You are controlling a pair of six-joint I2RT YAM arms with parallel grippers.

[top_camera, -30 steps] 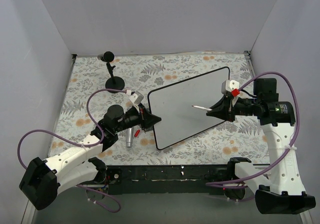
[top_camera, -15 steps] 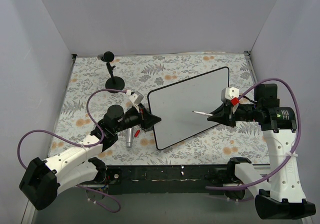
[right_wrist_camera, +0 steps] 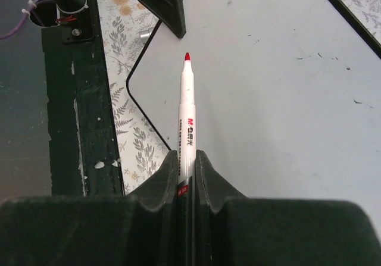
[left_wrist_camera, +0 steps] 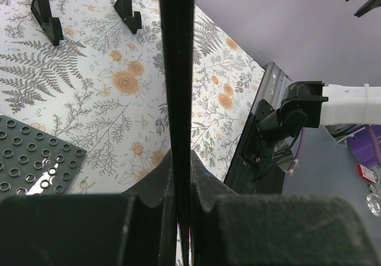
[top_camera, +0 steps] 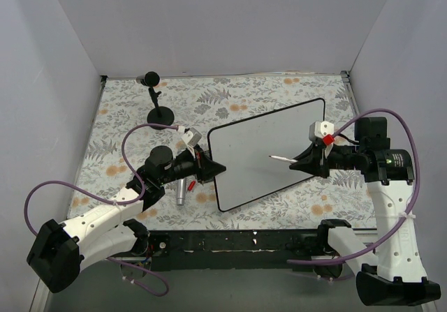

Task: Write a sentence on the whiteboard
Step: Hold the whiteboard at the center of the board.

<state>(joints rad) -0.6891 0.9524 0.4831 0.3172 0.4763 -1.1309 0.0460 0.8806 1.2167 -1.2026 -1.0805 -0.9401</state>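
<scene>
Though black-edged, whiteboard [top_camera: 244,151] glossy white.

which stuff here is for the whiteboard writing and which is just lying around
For the job:
whiteboard
red marker
right claw, shut on the marker
left claw, clamping the board's edge

Lying about:
black stand
silver cylinder
dark perforated plate

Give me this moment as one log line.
left hand: shut on whiteboard edge | right hand: shut on red marker, tip over whiteboard | writing: none visible
</scene>
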